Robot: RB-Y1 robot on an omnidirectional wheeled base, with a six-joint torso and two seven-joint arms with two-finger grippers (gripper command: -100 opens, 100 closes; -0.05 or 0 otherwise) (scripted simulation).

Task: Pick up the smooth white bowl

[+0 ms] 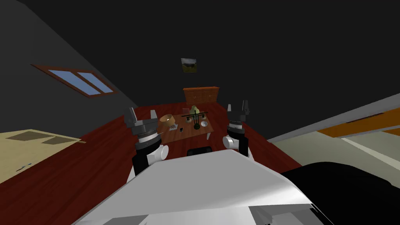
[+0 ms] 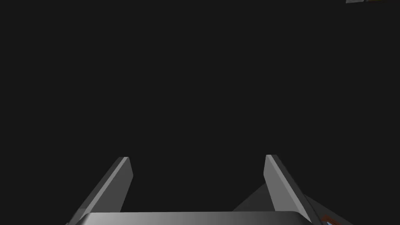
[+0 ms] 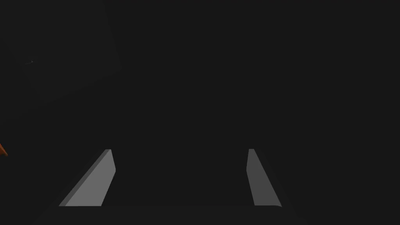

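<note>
A small white bowl (image 1: pixel 204 124) sits at the near right corner of a low brown table (image 1: pixel 189 132) straight ahead in the head view. My left gripper (image 1: pixel 141 114) is raised at the table's left, open with nothing between its fingers (image 2: pixel 121 183). My right gripper (image 1: pixel 238 106) is raised at the table's right, also open and empty, its fingers (image 3: pixel 97 181) pointing at a dark wall. Both grippers are well short of the bowl.
On the table also stand a tan basket (image 1: pixel 167 119), a green vase (image 1: pixel 194 110), a black candle holder (image 1: pixel 196 119) and small flat items. A wooden dresser (image 1: pixel 201 94) stands against the far wall. Red-brown floor surrounds the table. A black part of my own body shows just before me.
</note>
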